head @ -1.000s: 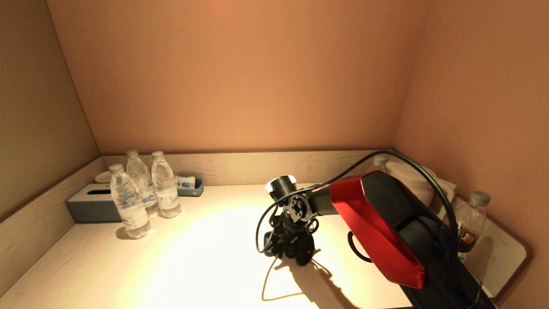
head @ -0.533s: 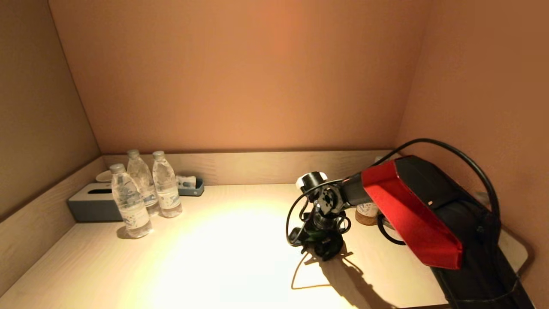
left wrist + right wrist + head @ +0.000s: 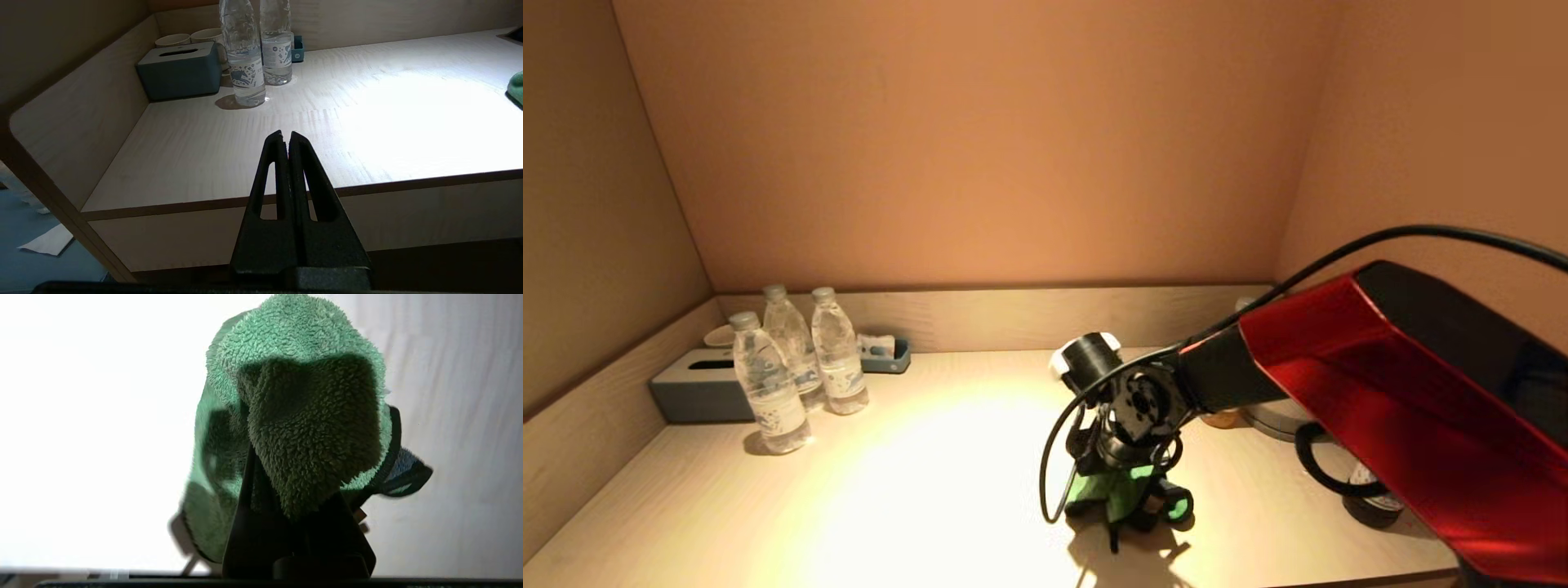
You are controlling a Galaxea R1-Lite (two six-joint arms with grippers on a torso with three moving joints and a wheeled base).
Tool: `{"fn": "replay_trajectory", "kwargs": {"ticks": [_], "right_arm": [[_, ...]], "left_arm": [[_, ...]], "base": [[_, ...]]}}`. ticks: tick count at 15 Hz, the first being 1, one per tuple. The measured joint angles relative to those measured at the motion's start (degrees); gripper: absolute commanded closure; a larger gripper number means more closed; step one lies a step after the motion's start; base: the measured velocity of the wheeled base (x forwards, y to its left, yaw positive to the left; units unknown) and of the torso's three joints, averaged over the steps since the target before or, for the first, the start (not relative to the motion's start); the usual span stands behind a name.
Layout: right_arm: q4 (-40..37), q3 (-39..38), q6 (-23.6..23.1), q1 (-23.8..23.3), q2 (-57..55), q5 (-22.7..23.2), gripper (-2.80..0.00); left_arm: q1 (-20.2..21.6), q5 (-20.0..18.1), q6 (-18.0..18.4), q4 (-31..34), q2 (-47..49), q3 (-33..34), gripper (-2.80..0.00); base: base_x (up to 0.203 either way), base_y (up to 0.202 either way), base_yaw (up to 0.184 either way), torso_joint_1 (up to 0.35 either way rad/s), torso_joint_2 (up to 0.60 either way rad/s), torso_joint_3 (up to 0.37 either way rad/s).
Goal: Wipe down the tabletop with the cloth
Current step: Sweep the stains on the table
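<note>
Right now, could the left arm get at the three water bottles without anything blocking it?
Probably yes: the left gripper sits shut off the table's front edge, and only bare tabletop lies between it and the water bottles.

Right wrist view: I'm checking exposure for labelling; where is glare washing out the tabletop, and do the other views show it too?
Right wrist view: tabletop beside the cloth blown white. Head view: bright pool mid-table, shadow under the right gripper. Left wrist view: same glare patch.

Three water bottles [image 3: 792, 367] stand close together at the back left of the desk. A blue tissue box [image 3: 698, 388] sits just beside them. Two cups [image 3: 188, 37] stand behind the box. A small blue tray [image 3: 886, 356] is near the bottles.
</note>
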State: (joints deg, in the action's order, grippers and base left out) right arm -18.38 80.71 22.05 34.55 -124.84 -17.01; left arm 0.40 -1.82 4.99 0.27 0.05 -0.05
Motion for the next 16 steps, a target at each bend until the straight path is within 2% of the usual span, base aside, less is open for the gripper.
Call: {"fn": "replay_trajectory", "kwargs": {"ticks": [4, 9, 12, 16], "right_arm": [[0.02, -7.8, 0.22, 3.76, 13.01, -0.19, 0.0], [0.13, -13.22, -0.12, -1.85, 22.4, -0.85, 0.0], [0.33, -15.07, -0.28, -8.01, 23.59, -0.21, 0.0], [1.93, -15.34, -0.34, -8.75, 22.08, -0.1, 0.0]], "left_arm": [[0.01, -0.01, 0.05, 0.0, 0.0, -0.05, 0.0], [0.0, -0.02, 0.05, -0.02, 0.0, 0.02, 0.0], [0.01, 0.0, 0.07, -0.02, 0.0, 0.02, 0.0], [-0.01, 0.0, -0.01, 0.01, 0.0, 0.0, 0.0]], "base": [[0.0, 0.0, 0.0, 0.0, 0.0, 0.0], [0.0, 0.0, 0.0, 0.0, 0.0, 0.0], [0.0, 0.0, 0.0, 0.0, 0.0, 0.0], [0.0, 0.0, 0.0, 0.0, 0.0, 0.0]]}}
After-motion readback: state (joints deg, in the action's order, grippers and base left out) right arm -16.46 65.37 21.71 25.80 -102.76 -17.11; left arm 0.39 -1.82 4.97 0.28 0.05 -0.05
